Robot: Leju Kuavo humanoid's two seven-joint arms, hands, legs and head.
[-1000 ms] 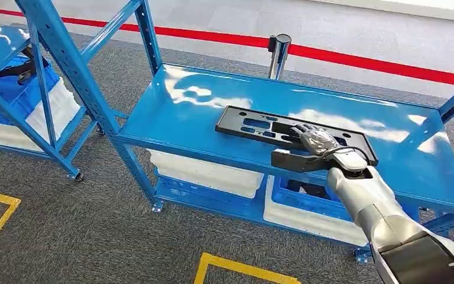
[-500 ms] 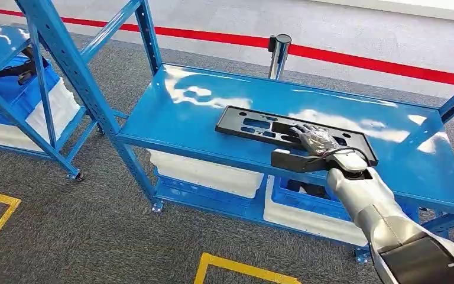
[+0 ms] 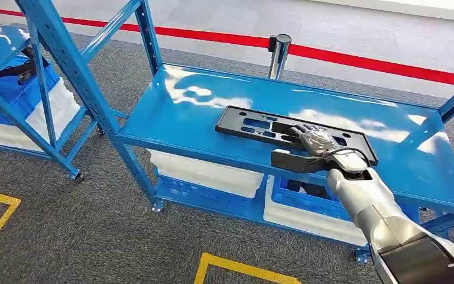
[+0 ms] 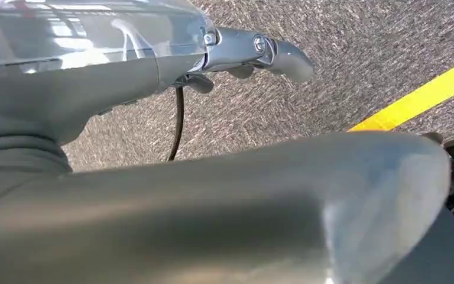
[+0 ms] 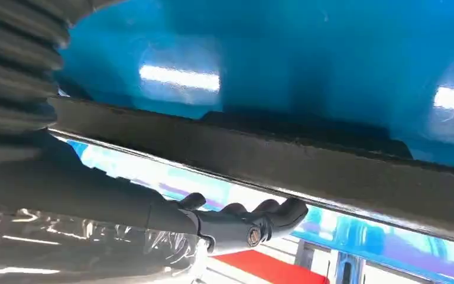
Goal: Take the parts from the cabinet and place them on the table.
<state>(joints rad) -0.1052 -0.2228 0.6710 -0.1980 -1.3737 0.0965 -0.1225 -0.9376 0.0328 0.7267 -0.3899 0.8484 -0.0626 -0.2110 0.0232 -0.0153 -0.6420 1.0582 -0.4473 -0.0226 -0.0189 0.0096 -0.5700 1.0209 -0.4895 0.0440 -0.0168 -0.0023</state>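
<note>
A long black part (image 3: 254, 125) with cut-outs lies flat on the glossy blue table (image 3: 201, 118), towards its front edge. My right hand (image 3: 316, 144) rests over the part's right half. Its fingers stretch across the top, and its thumb (image 3: 289, 161) sticks out sideways along the part's near edge, not under it. In the right wrist view the part's edge (image 5: 284, 160) runs across the picture and the fingers (image 5: 254, 222) lie slightly bent beyond it. My left hand (image 4: 254, 50) hangs over the grey carpet and holds nothing.
A blue cabinet frame (image 3: 65, 65) stands at the left, with blue and white bins (image 3: 29, 100) on its shelf. More white and blue bins (image 3: 213, 174) sit under the table. A chrome post (image 3: 278, 53) and a red floor line lie behind, yellow floor marks in front.
</note>
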